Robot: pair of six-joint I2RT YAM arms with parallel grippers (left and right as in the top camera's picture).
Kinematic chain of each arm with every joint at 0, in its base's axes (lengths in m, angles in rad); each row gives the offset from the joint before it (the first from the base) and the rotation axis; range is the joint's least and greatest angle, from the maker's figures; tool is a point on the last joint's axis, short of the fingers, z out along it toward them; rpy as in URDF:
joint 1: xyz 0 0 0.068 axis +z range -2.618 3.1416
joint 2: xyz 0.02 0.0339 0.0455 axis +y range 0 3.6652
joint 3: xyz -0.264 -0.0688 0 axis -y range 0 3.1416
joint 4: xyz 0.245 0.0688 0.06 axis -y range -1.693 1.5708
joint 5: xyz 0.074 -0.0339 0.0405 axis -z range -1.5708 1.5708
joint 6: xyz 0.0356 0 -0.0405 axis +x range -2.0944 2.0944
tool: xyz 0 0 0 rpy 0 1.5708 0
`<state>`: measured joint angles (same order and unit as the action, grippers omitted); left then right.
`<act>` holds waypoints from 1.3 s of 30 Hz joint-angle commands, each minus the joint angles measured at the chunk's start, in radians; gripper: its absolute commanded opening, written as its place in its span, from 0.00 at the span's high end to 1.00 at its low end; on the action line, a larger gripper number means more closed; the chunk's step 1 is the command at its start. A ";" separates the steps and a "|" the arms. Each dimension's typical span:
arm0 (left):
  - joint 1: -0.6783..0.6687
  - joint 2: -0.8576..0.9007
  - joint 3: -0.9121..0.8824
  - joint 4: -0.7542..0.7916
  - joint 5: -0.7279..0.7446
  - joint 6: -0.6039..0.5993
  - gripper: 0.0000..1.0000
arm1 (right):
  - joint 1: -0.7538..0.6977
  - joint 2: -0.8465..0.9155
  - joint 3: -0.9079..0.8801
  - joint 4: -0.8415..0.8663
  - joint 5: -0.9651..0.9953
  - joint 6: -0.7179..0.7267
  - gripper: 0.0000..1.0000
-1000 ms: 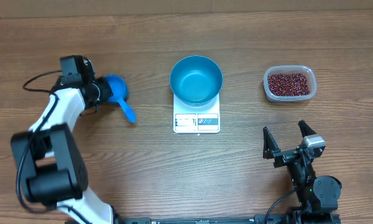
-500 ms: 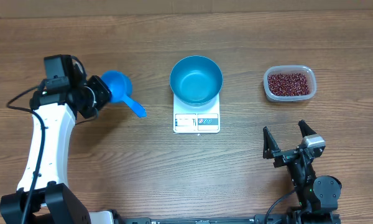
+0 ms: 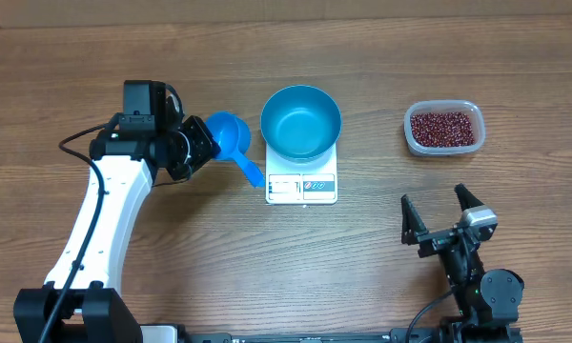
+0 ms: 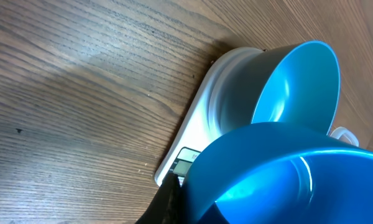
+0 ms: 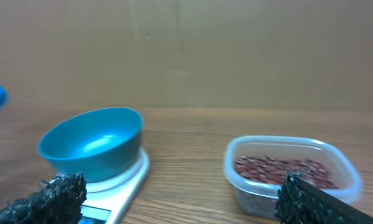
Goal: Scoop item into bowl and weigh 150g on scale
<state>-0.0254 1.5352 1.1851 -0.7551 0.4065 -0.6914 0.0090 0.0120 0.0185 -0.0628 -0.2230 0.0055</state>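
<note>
The bright-blue bowl [image 3: 300, 122] stands empty on the white scale [image 3: 301, 183] at the table's middle. My left gripper [image 3: 196, 143] is shut on a small blue handled scoop [image 3: 231, 133], held just left of the bowl with its handle pointing toward the scale's front corner. In the left wrist view the scoop [image 4: 286, 180] fills the lower right, with the bowl [image 4: 298, 81] and scale [image 4: 199, 130] behind it. The dark red-brown beans [image 3: 444, 127] lie in a clear tub [image 3: 465, 110] at the right. My right gripper [image 3: 440, 217] stands open below the tub, holding nothing.
In the right wrist view the tub [image 5: 345, 177] is close ahead on the right and the bowl [image 5: 90, 143] on the scale [image 5: 121, 186] ahead on the left. The left arm's black cable [image 3: 76, 141] loops over the table at far left.
My left arm has swung to the right with the scoop, from the table's far left to just beside the bowl. The right arm has not moved.
</note>
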 commanded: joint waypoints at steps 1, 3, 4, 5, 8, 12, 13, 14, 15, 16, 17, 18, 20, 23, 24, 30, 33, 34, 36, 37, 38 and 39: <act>-0.010 -0.011 0.011 0.004 -0.021 -0.031 0.96 | 0.008 -0.009 -0.010 0.012 -0.166 0.085 0.00; -0.010 -0.011 0.011 0.005 -0.021 -0.031 0.96 | 0.008 -0.009 -0.010 0.014 -0.223 0.132 0.00; -0.010 -0.011 0.011 0.010 -0.021 -0.031 0.96 | 0.008 -0.009 -0.010 0.021 -0.242 0.152 0.00; -0.010 -0.011 0.011 0.016 -0.022 -0.030 0.96 | 0.008 -0.008 -0.010 0.035 -0.262 0.173 0.00; -0.010 -0.011 0.011 0.042 -0.032 -0.027 0.96 | 0.007 0.008 0.026 0.013 -0.313 0.233 0.00; -0.010 -0.012 0.011 0.065 -0.063 -0.027 0.96 | 0.007 0.090 0.107 0.003 -0.377 0.254 0.00; -0.010 -0.012 0.011 0.066 -0.075 -0.027 0.96 | 0.007 0.120 0.131 0.000 -0.387 0.264 0.00; -0.010 -0.012 0.011 0.065 -0.084 -0.027 0.96 | 0.007 0.154 0.157 -0.007 -0.403 0.264 0.00; -0.008 -0.012 0.011 0.065 -0.092 -0.027 0.96 | 0.007 0.191 0.186 -0.021 -0.418 0.264 0.00; -0.008 -0.012 0.011 0.064 -0.101 -0.027 0.96 | 0.007 0.240 0.226 -0.045 -0.436 0.264 0.00; -0.008 -0.012 0.011 0.064 -0.109 -0.027 0.96 | 0.007 0.296 0.270 -0.078 -0.453 0.262 0.00; -0.008 -0.012 0.011 0.064 -0.117 -0.027 0.96 | 0.007 0.343 0.308 -0.109 -0.470 0.253 0.00; -0.008 -0.012 0.011 0.065 -0.126 -0.027 0.96 | 0.007 0.465 0.414 -0.206 -0.490 0.248 0.00; -0.008 -0.012 0.011 0.069 -0.129 -0.027 0.96 | 0.007 0.652 0.592 -0.385 -0.492 0.231 0.00; -0.008 -0.012 0.011 0.072 -0.129 -0.027 0.96 | 0.008 0.724 0.665 -0.460 -0.494 0.213 0.00; -0.008 -0.012 0.011 0.079 -0.129 -0.027 0.96 | 0.008 1.064 0.999 -0.796 -0.517 0.204 0.00; -0.008 -0.012 0.011 0.079 -0.136 -0.026 0.96 | 0.008 1.192 1.072 -0.795 -0.546 0.238 0.00; -0.008 -0.012 0.011 0.079 -0.144 -0.027 0.96 | 0.008 1.223 1.079 -0.790 -0.560 0.267 0.00; -0.008 -0.012 0.011 0.079 -0.164 -0.026 0.96 | 0.008 1.276 1.080 -0.777 -0.608 0.291 0.00; -0.007 -0.012 0.011 0.079 -0.185 -0.026 0.96 | 0.013 1.326 1.080 -0.778 -0.632 0.242 0.18; -0.005 -0.012 0.011 0.079 -0.195 -0.026 0.96 | 0.022 1.347 1.080 -0.780 -0.631 0.219 0.26; -0.001 -0.012 0.011 0.079 -0.201 -0.026 0.96 | 0.034 1.363 1.080 -0.782 -0.630 0.193 0.40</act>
<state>-0.0265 1.5352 1.1851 -0.6807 0.2565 -0.7055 0.0120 1.3182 1.0794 -0.8417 -0.7975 0.2504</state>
